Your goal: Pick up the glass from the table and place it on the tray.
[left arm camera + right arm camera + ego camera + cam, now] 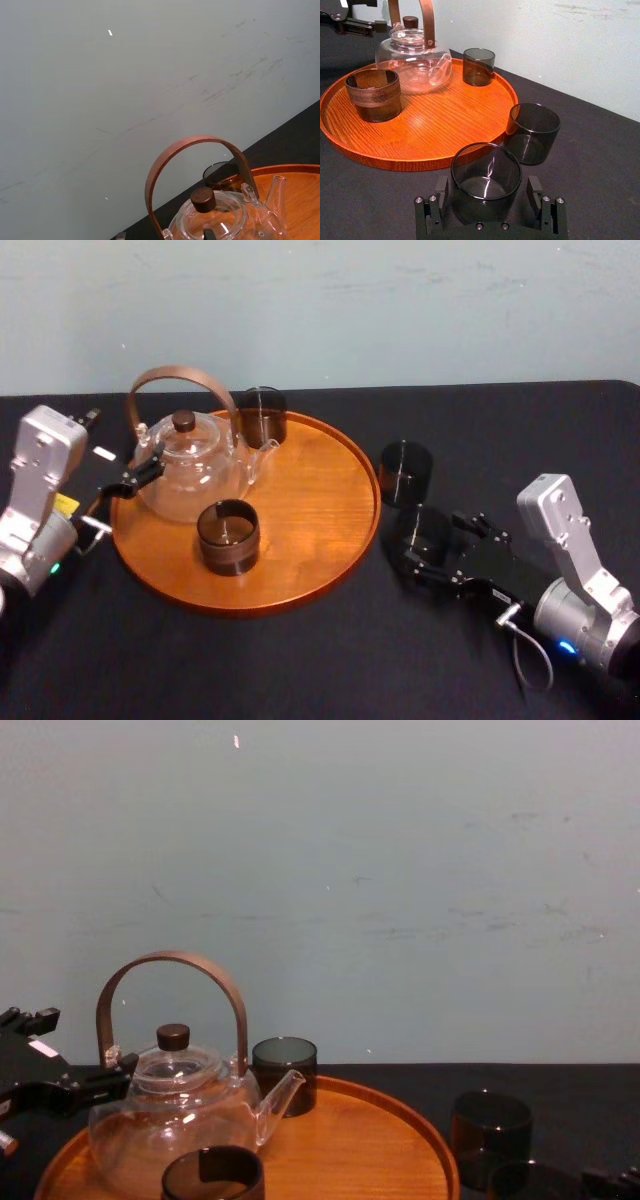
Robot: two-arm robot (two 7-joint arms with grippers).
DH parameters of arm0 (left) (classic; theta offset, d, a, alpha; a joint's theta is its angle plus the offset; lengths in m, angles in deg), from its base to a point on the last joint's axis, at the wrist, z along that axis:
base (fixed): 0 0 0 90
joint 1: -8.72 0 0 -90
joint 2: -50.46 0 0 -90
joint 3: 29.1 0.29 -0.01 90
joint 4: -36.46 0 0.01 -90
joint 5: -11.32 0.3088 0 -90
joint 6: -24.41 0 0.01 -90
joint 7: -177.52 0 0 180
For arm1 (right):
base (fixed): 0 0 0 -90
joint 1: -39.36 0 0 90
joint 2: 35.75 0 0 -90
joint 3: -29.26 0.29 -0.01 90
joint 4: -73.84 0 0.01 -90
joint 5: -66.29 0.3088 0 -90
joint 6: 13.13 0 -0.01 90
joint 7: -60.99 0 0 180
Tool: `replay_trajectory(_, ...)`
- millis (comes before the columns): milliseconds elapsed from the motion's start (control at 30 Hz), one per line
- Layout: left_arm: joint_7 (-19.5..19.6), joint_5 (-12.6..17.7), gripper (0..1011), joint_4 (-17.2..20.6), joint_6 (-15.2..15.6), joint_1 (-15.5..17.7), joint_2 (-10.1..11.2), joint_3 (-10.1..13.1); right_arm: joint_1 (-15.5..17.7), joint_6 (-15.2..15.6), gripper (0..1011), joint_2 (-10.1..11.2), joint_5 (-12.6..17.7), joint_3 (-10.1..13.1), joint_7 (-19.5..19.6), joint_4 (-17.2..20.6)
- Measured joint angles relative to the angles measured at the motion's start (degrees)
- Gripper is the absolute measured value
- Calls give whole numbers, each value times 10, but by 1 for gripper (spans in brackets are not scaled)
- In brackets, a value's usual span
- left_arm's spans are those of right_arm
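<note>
Jaws of the right gripper (489,190) stand spread around a glass (485,167) at the tray's (320,500) four o'clock. Left gripper (145,470) idles at nine o'clock.

— Glass (420,535)?
— Dark, smoky, mouth up, on the black table (300,660), right of centre, low in frame.
— Tray (315,500)?
— Round, orange-brown wood, low rim, flat, left of centre, just beside that glass.

A pale blue-green wall (400,870), scuffed with faint dark streaks, stands behind.
</note>
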Motion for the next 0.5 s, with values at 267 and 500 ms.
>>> replay_trajectory(267, 0, 0, 1001, 0, 0, 0, 0, 0, -15, 4, 1002, -15, -11, -1, -13, -20)
replay_trajectory(500, 0, 0, 1001, 0, 0, 0, 0, 0, -28, 5, 1002, -29, -21, -2, -26, -38)
